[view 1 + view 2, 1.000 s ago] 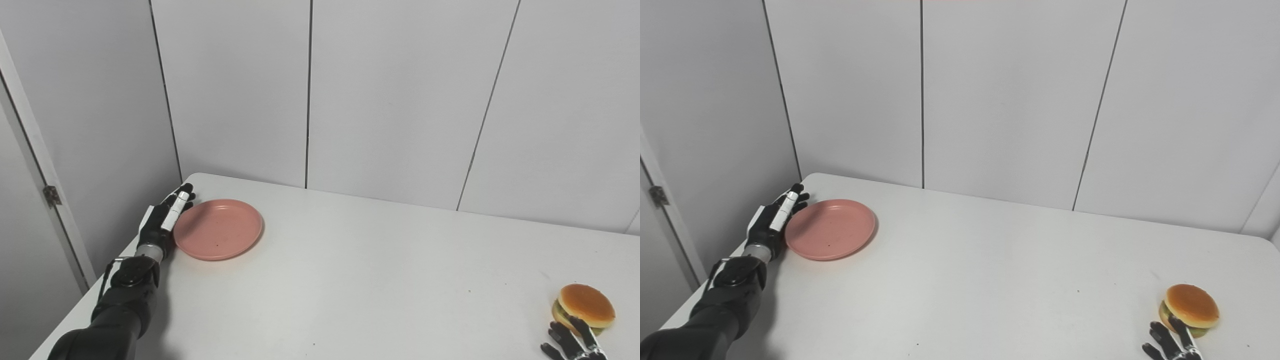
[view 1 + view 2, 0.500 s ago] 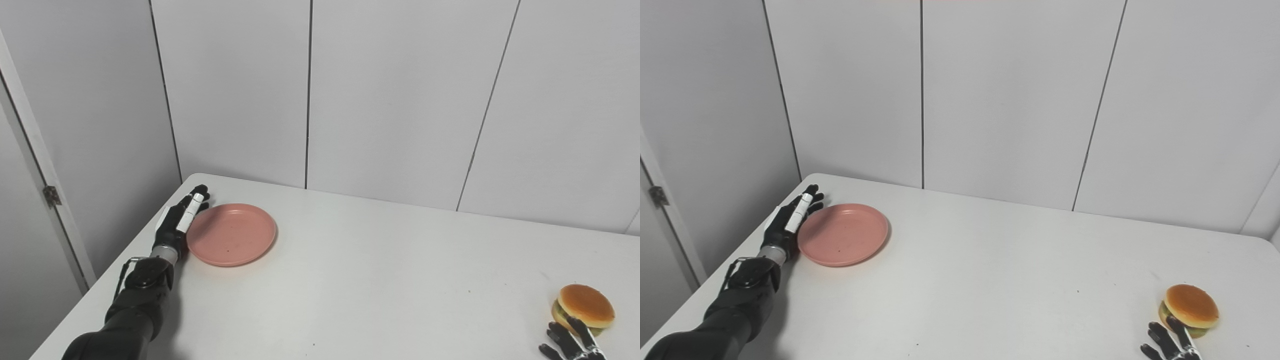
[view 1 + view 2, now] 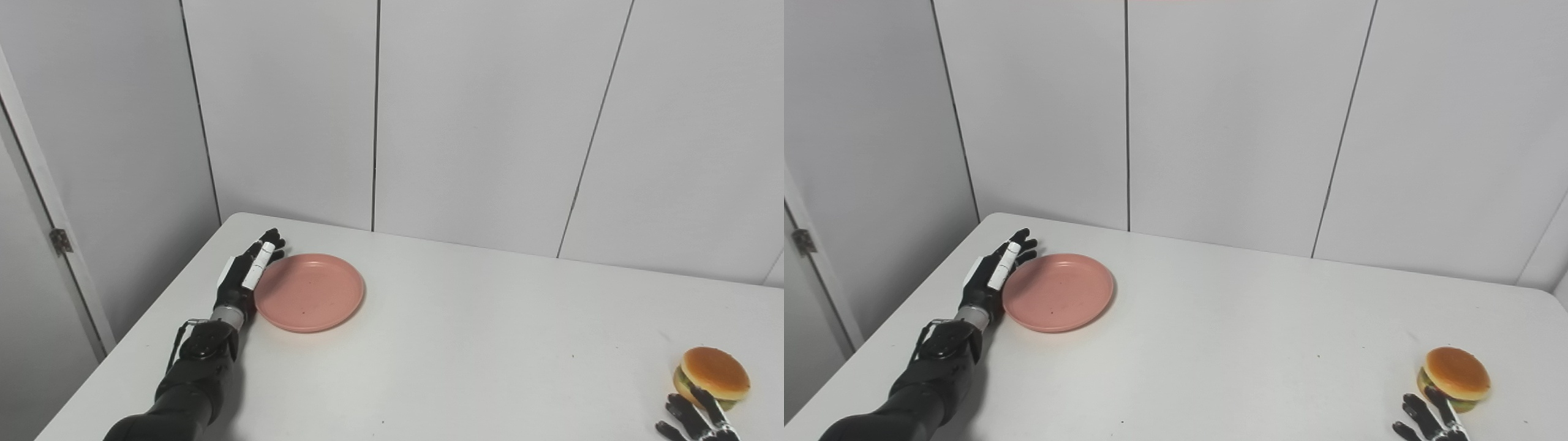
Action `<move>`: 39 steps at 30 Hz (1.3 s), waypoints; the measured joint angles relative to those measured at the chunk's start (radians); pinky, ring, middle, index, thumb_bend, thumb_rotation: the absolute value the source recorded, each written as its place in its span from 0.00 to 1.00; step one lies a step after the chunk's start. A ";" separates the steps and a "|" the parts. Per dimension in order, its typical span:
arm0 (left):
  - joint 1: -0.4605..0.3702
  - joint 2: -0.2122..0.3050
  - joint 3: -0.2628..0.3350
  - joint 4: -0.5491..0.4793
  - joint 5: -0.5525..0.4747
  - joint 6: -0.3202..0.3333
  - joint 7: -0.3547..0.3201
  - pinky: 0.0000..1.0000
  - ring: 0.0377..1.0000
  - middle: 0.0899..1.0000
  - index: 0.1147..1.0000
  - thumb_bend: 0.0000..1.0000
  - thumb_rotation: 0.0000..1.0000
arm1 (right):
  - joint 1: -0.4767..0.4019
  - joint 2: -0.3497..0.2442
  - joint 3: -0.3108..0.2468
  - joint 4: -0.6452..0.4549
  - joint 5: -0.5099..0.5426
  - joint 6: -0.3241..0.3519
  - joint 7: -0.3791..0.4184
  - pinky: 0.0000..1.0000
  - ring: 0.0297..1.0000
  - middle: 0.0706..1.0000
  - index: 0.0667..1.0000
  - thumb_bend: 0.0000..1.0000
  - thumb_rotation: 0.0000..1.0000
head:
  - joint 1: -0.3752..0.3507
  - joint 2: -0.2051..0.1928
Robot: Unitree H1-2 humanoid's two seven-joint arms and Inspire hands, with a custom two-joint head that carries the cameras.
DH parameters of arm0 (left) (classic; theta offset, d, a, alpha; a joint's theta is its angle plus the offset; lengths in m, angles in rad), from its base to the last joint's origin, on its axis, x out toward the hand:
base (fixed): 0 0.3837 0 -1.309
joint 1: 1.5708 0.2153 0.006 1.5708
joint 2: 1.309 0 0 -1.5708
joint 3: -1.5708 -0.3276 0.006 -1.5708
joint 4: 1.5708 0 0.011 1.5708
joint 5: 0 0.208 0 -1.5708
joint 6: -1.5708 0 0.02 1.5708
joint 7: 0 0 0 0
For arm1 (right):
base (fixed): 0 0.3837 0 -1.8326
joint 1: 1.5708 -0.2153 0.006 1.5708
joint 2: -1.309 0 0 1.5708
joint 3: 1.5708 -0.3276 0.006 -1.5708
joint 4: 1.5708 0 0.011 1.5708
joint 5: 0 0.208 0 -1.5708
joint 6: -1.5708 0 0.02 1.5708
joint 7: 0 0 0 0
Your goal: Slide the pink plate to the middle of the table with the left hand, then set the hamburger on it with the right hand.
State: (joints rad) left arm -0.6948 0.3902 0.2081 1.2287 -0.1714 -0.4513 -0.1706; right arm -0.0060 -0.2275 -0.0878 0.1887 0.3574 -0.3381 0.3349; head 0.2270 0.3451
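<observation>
The pink plate (image 3: 309, 293) lies flat on the white table (image 3: 465, 343), left of its middle. My left hand (image 3: 245, 275) is open, fingers held straight, its side pressed against the plate's left rim. The hamburger (image 3: 713, 376) sits on the table's right side. My right hand (image 3: 695, 421) shows only its spread fingertips at the bottom edge, open, just in front of the hamburger and reaching its near side. In the right eye view the plate (image 3: 1058, 293), left hand (image 3: 995, 274), hamburger (image 3: 1456, 378) and right hand (image 3: 1427, 419) stand the same way.
Grey wall panels (image 3: 490, 122) rise right behind the table's far edge. A door frame with a hinge (image 3: 58, 240) stands off the table's left edge. Bare tabletop stretches between plate and hamburger.
My left hand has pushed the plate steadily to the right, toward the table's middle. The hamburger and my right hand have stayed put.
</observation>
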 measured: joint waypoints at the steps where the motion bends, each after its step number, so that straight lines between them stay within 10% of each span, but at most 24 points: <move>1: 0.000 0.000 -0.002 -0.001 0.000 0.000 -0.003 0.84 0.89 0.87 0.87 0.91 0.84 | 0.000 0.000 0.000 0.000 -0.001 0.000 0.000 0.83 0.90 0.85 0.91 1.00 0.83 | 0.000 0.002; 29: 0.037 -0.084 -0.020 -0.121 -0.004 0.000 -0.071 0.85 0.89 0.86 0.87 0.90 0.83 | 0.022 0.004 0.026 -0.053 -0.070 0.002 -0.071 0.86 0.92 0.87 0.92 0.96 0.82 | -0.159 0.087; 39: 0.071 -0.135 -0.051 -0.247 0.003 0.048 -0.065 0.82 0.88 0.85 0.85 0.95 0.89 | 0.038 0.031 0.086 -0.185 -0.142 0.191 -0.152 0.89 0.92 0.88 0.94 0.85 0.81 | -0.270 0.144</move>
State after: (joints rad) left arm -0.6243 0.2554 0.1575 0.9812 -0.1686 -0.4035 -0.2351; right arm 0.0324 -0.1966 -0.0020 0.0039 0.2155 -0.1476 0.1831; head -0.0429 0.4893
